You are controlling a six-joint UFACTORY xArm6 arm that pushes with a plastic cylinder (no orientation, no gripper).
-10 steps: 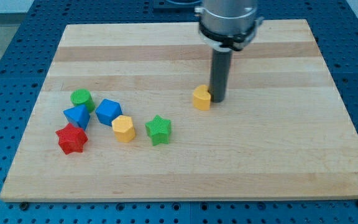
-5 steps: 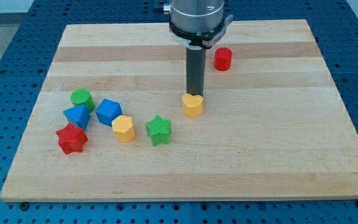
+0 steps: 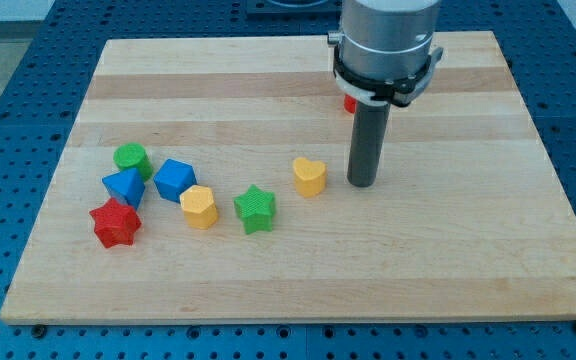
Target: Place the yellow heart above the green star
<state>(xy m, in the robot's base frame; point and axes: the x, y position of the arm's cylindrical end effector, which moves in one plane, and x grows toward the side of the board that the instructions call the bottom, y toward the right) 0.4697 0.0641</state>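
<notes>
The yellow heart [image 3: 309, 176] lies on the wooden board [image 3: 298, 260] near its middle. The green star [image 3: 255, 209] lies below it and to its left. My tip [image 3: 362, 183] rests on the board just to the right of the yellow heart, a small gap apart from it. The rod stands upright above the tip.
A cluster sits at the view's left: a green cylinder [image 3: 131, 159], a blue block [image 3: 123, 186], a blue cube [image 3: 174, 179], a red star [image 3: 116, 223] and a yellow hexagon [image 3: 198, 207]. A red cylinder [image 3: 349, 103] is mostly hidden behind the arm.
The tip moved from above the yellow heart to its right side. The heart slid slightly down. The arm now hides most of the red cylinder.
</notes>
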